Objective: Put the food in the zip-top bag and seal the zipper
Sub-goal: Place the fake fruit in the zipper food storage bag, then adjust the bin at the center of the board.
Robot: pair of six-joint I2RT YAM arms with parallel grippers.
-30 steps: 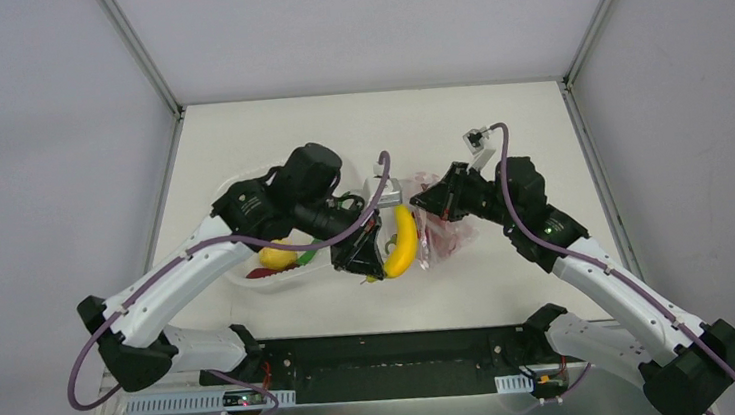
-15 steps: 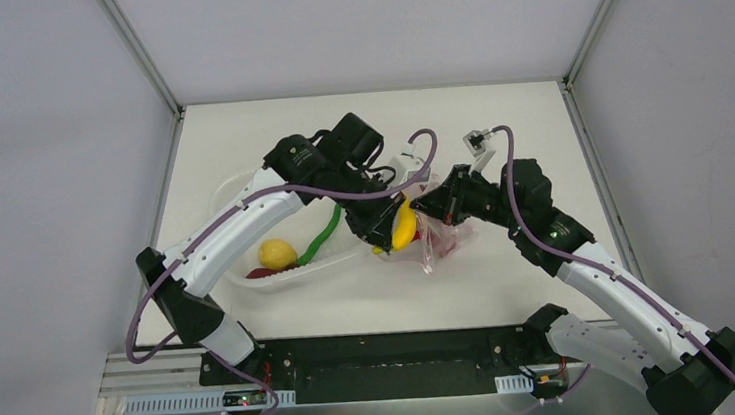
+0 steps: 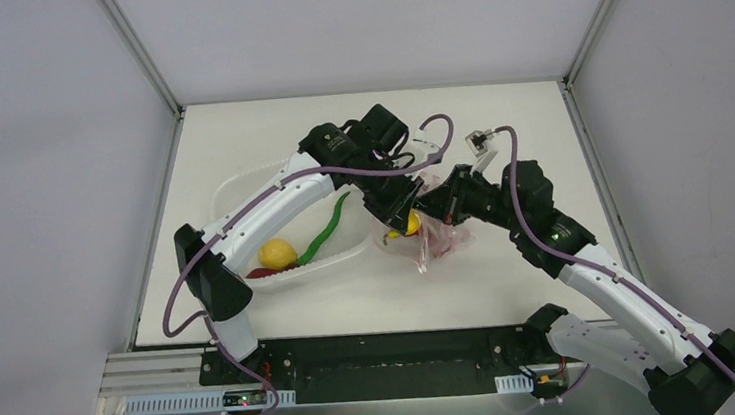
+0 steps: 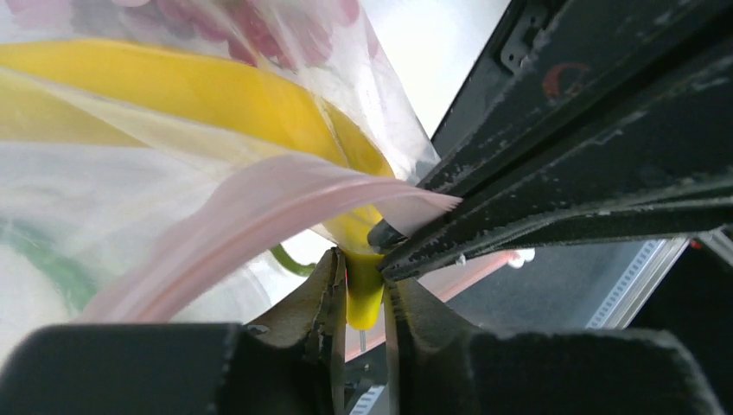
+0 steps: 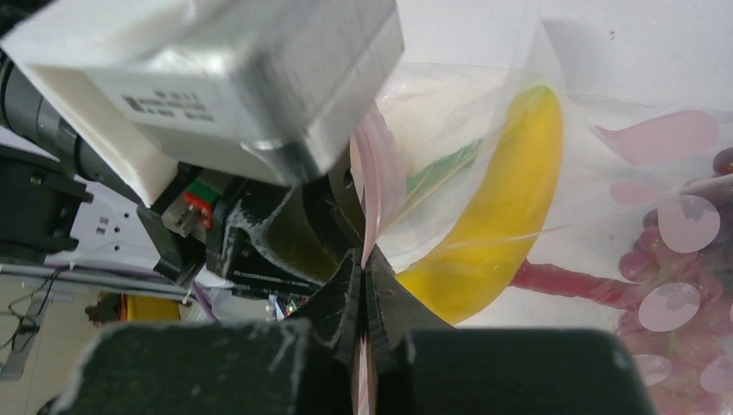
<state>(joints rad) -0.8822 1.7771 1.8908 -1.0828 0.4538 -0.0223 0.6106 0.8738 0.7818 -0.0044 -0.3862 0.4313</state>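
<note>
**Q:** How is the yellow toy banana [image 4: 216, 95] held, and where does it lie?

**A:** Its stem end is pinched between the narrowly closed fingers of the left gripper [image 4: 364, 298]. The body extends ahead of that gripper, past the pink-red zipper strip [image 4: 259, 190] and into the clear crinkly zip-top bag [image 4: 52, 199].

**Q:** How is the bag supported?

**A:** The strip is clamped flat in the fully closed right gripper [image 5: 364, 290]. The film trails ahead of it toward the white surface [image 3: 237, 139]. A dark red toy grape bunch [image 5: 635, 264] is seen inside, farther from that gripper.

**Q:** What handling is to be expected?

**A:** The banana is judged light, rigid and smooth, so a tip grasp may pivot or slip. A hold nearer mid-body would be steadier. The bag is judged limp and slippery. Only its stiffer strip is considered fit for gripping, and the mouth is likely to sag unless that edge is kept raised.
</note>
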